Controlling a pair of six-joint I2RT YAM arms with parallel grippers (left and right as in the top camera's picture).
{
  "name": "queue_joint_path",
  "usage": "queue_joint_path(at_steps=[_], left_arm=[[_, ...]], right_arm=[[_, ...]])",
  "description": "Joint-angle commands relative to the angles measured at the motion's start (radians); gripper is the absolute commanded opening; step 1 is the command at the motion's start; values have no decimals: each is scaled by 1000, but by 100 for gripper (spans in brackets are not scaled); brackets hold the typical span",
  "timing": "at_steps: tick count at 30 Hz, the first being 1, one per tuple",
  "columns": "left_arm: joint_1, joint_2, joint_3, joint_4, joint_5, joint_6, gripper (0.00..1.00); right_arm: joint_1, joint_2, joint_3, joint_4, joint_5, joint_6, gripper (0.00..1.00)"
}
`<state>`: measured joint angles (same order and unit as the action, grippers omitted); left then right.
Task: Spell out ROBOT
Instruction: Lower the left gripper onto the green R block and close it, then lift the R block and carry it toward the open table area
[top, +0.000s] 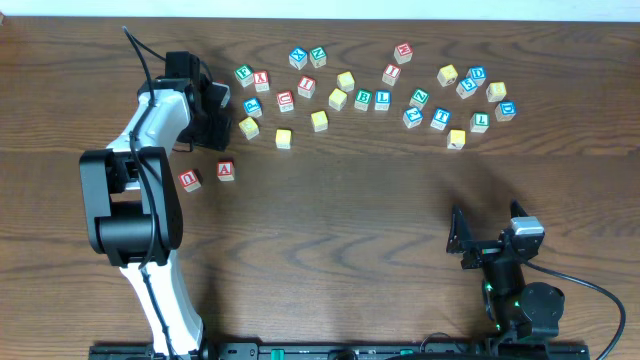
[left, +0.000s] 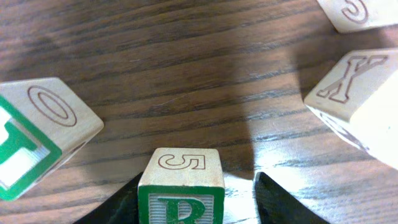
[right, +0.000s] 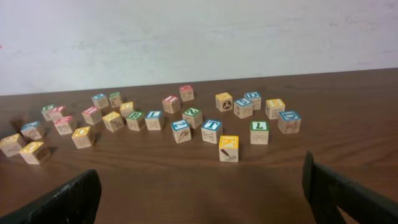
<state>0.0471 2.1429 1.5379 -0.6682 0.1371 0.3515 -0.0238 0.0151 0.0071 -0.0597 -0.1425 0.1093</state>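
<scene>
The green-framed R cube (left: 180, 202) sits on the bench (left: 186, 74) directly between the fingers of the left gripper (left: 198, 177), its sides square to them; being a cube, it has no long axis to favour. The fingers are not clenched on it: a strip of bench shows between the cube and the finger on the picture's right, while the other looks at or almost at its side. Its top reads a green R, a side face 5. Just beside stand an O-marked cube (left: 37, 130) and an X-marked cube (left: 354, 93). The right gripper (right: 205, 193), released and empty, is well apart, so the left arm is nearer
</scene>
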Motion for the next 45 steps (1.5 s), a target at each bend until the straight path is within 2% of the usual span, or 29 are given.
queue_joint_path(at_steps=[1,3,14,18,24,28,33,45], left_arm=[[4,5,18,1,12,3,42],[4,5,18,1,12,3,37],[4,5,18,1,12,3,37],[4,4,18,1,12,3,31],[4,-10,18,4,12,3,31],[4,-35,18,11,13,3,31],[4,-72,18,12,13,3,21],[4,-224,18,19,13,-36,21]], right_arm=[[-6,-4,-2,-3,-6,-10,99],[-6,-4,-2,-3,-6,-10,99],[-6,-4,-2,-3,-6,-10,99],[-6,-4,-2,-3,-6,-10,99],[-6,-4,-2,-3,-6,-10,99],[-6,-4,-2,-3,-6,-10,99],[-6,-4,-2,-3,-6,-10,99],[-6,-4,-2,-3,-6,-10,99]])
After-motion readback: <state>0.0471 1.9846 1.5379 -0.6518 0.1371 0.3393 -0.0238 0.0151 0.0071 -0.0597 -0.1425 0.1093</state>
